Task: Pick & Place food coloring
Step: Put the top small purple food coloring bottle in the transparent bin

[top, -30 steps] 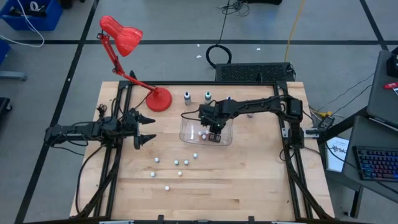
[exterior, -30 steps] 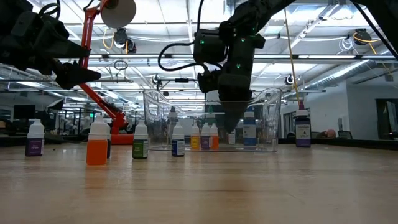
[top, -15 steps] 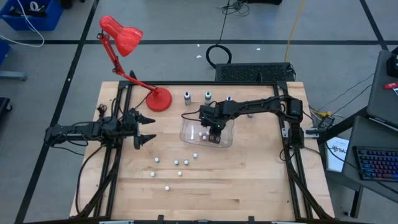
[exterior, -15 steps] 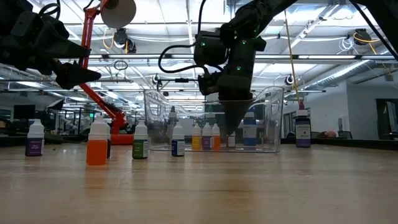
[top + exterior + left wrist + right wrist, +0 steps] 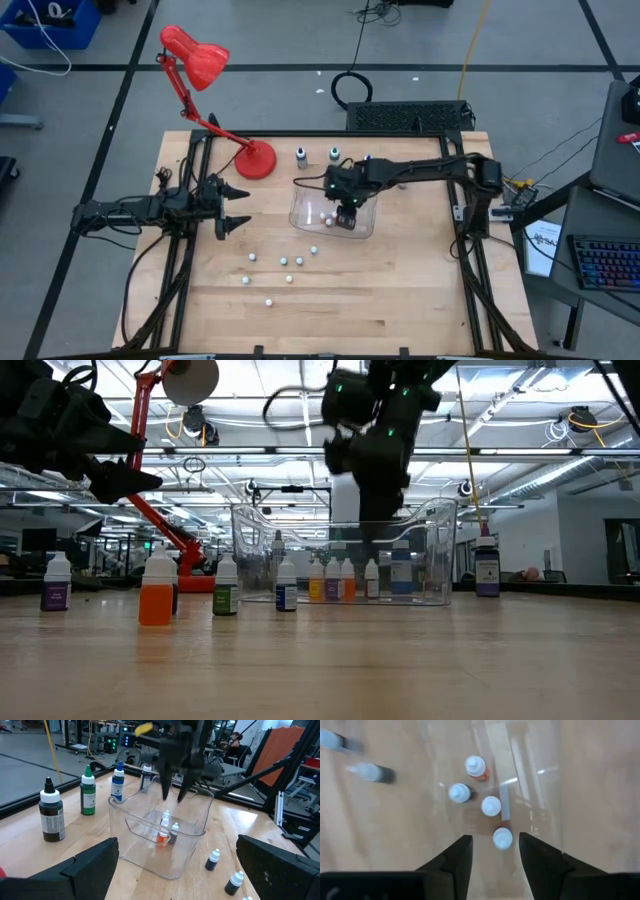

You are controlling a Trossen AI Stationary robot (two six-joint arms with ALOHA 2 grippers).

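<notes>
Several tiny white-capped food coloring bottles [image 5: 491,806] stand upright on their bases inside a clear container [image 5: 300,222], one with an orange body [image 5: 162,837]. More small bottles stand on the table nearer the front [image 5: 285,262], among them purple [image 5: 55,592], orange [image 5: 155,600], green [image 5: 226,597] and blue [image 5: 286,595]. My right gripper [image 5: 495,854] hangs open above the container, fingers pointing down, touching nothing. My left gripper [image 5: 236,207] is open and waits above the table's left side.
Three taller bottles, dark [image 5: 51,815], green [image 5: 88,795] and blue [image 5: 117,785], stand at the far edge behind the container. A red desk lamp rests on its base [image 5: 255,158] at the far left. Bare wood lies toward the near edge.
My right gripper has risen straight up out of the clear container. A small bottle now stands on the container floor where its fingers were a second ago. The left arm has kept still.
</notes>
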